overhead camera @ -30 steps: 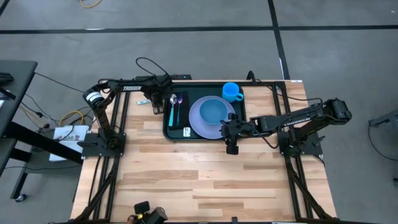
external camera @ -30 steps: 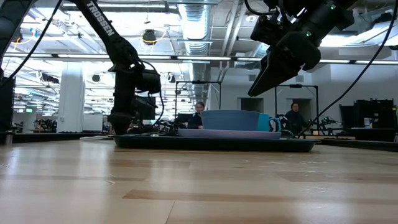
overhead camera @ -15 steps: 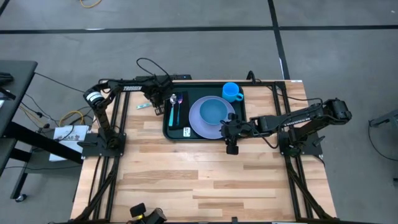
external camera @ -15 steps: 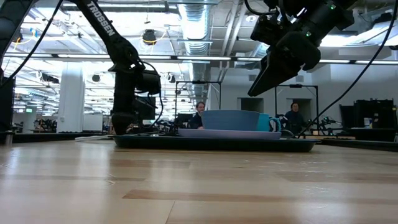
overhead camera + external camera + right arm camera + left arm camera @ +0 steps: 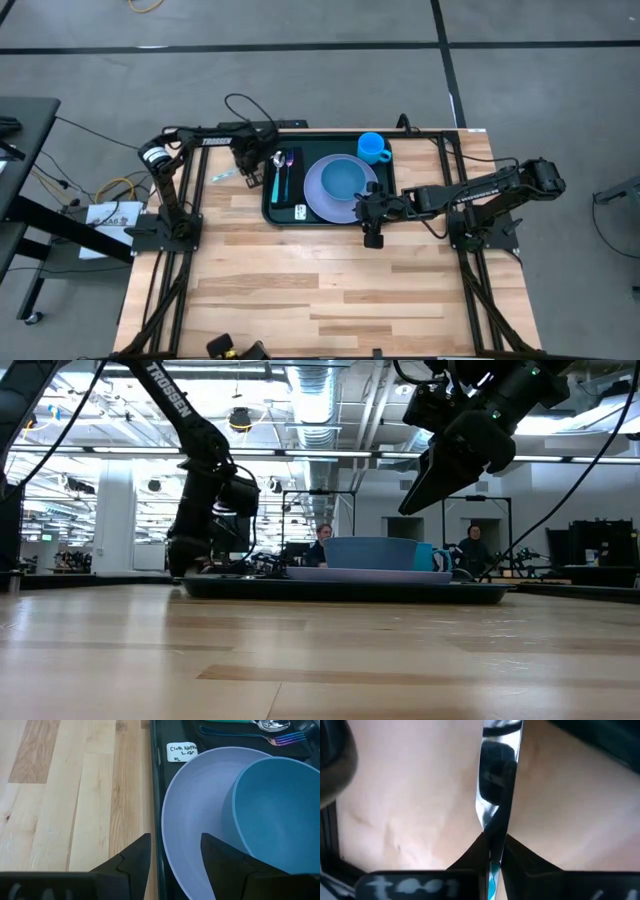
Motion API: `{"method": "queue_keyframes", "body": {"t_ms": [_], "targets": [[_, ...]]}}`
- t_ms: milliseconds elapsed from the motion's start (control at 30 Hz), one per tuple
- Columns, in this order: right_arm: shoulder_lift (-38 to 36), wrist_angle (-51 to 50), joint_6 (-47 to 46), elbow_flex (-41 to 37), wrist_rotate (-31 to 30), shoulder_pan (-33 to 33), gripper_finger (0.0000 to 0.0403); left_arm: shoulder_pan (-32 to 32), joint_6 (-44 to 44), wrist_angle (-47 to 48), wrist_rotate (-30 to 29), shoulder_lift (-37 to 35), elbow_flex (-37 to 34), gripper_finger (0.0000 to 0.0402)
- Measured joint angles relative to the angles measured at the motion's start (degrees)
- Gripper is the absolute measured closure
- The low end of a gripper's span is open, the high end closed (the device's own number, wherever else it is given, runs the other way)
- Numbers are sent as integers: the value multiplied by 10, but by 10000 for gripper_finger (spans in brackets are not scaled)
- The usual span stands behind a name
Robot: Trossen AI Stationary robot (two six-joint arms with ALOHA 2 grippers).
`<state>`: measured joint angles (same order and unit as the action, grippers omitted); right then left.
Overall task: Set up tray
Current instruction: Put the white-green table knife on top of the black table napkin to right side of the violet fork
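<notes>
The left gripper (image 5: 247, 172) is positioned just left of the tray (image 5: 283, 213), clamped on a knife (image 5: 495, 795). The tray is located at the table's far centre. The right gripper (image 5: 372, 238) is held open above the tray's near right edge.

The left arm reaches in from its base at the table's left edge, elbow high, forearm running toward the tray (image 5: 330, 215), which serves as landmark. The left gripper (image 5: 245, 172) points down just outside the tray's left rim, its 2 fingers (image 5: 470, 857) pinched on a thin shiny utensil. The right arm stretches low from the right, its right gripper (image 5: 372, 232) above the tray's near right corner, its 2 fingers (image 5: 132, 855) spread apart and holding nothing.
</notes>
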<state>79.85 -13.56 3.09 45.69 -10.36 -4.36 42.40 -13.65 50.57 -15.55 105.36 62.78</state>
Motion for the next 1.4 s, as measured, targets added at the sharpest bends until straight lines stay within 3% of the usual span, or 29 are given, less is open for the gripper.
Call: {"method": "queue_keyframes", "body": {"t_ms": [300,733,1133,1400], "targets": [[0,-1,0,0,0,0,239,-37,71,93,0,0,35,387],[0,-10,0,0,0,0,239,-98,211,212,53,-3,109,385],[0,-20,-1,0,0,-1,239,-115,350,75,213,-4,170,386],[0,-36,-1,0,0,-4,239,-117,465,-18,244,-4,170,388]]}}
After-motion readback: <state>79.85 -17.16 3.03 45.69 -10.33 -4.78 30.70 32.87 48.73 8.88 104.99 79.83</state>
